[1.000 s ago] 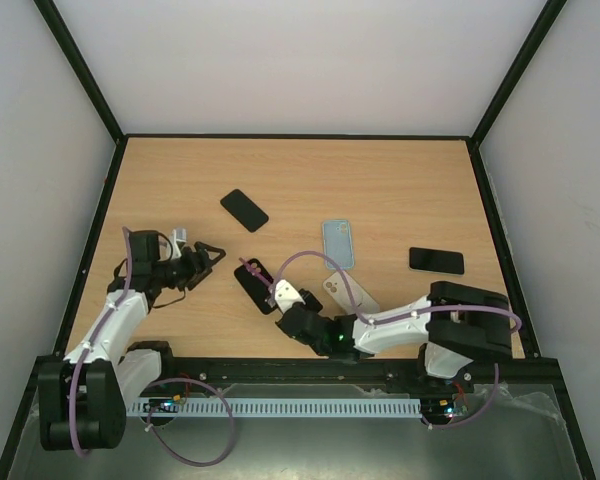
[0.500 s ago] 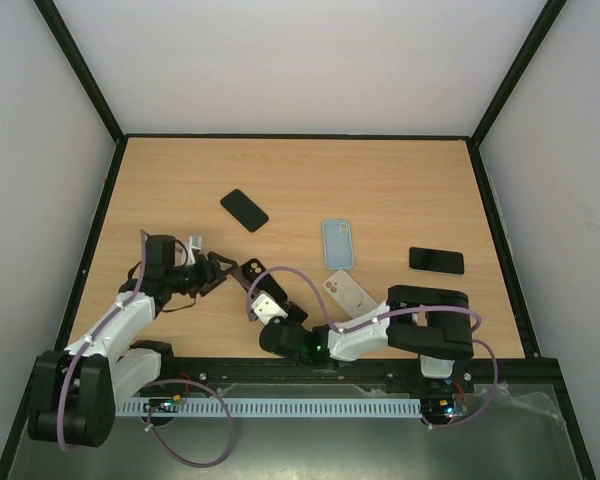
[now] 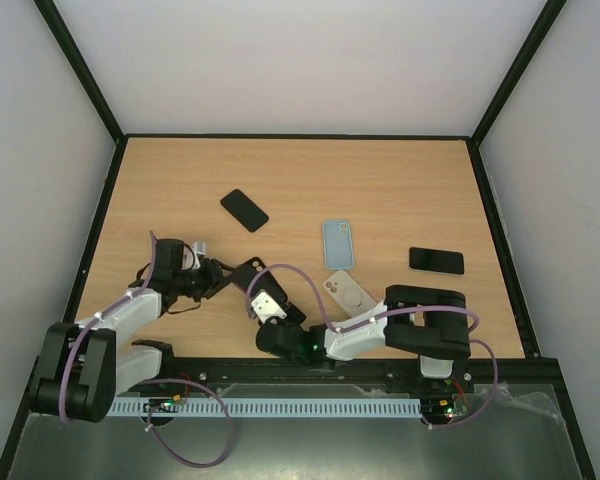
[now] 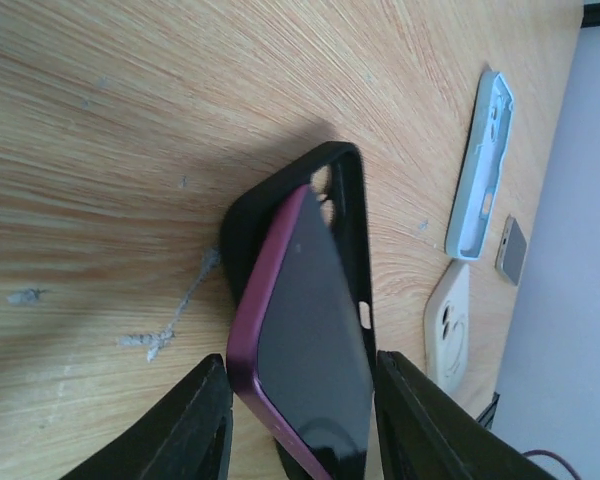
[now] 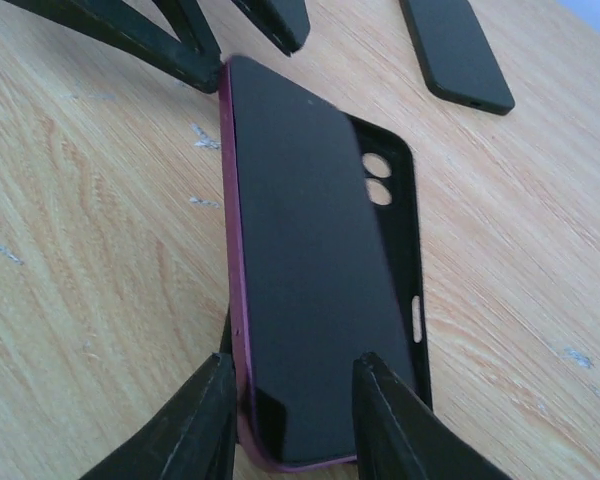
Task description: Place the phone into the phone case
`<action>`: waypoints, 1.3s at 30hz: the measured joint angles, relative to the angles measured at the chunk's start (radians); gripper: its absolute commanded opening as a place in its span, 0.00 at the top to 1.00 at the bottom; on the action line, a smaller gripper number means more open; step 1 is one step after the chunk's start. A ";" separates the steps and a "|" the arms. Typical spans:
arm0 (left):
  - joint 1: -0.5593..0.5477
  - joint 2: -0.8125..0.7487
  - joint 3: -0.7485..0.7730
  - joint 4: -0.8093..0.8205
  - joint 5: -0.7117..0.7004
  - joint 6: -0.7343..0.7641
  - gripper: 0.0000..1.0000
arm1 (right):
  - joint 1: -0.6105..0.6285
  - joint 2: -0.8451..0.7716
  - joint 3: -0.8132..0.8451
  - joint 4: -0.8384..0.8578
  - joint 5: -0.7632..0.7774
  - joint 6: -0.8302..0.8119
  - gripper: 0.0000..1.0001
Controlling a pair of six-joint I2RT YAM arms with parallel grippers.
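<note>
Approx half done: phone (image 5: 310, 250) sits tilted in black case (image 5: 405, 225), one edge raised. R gripper (image 5: 292, 400) is opening at phone; L gripper (image 4: 300, 365) straddles it, grip can't tell. Left to do: press flat.

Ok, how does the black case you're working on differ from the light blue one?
The black case holds the magenta-edged phone, tilted and only partly seated; the light blue case is empty. The black case lies between the left gripper and right gripper; the light blue case lies apart, farther out, untouched. Both are on the table, with camera cutouts.
</note>
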 measured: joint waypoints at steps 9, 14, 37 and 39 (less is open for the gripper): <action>-0.008 0.112 -0.002 0.095 -0.025 -0.015 0.72 | -0.001 -0.032 0.006 -0.044 -0.084 0.095 0.54; -0.022 0.189 -0.001 0.143 -0.030 -0.019 0.71 | -0.040 -0.152 -0.026 -0.049 -0.197 0.168 0.53; -0.063 0.174 0.070 0.039 -0.190 0.062 0.47 | -0.478 -0.069 -0.002 -0.078 -0.727 0.523 0.46; -0.070 0.167 0.070 0.029 -0.200 0.066 0.53 | -0.492 -0.045 0.023 -0.088 -0.756 0.523 0.46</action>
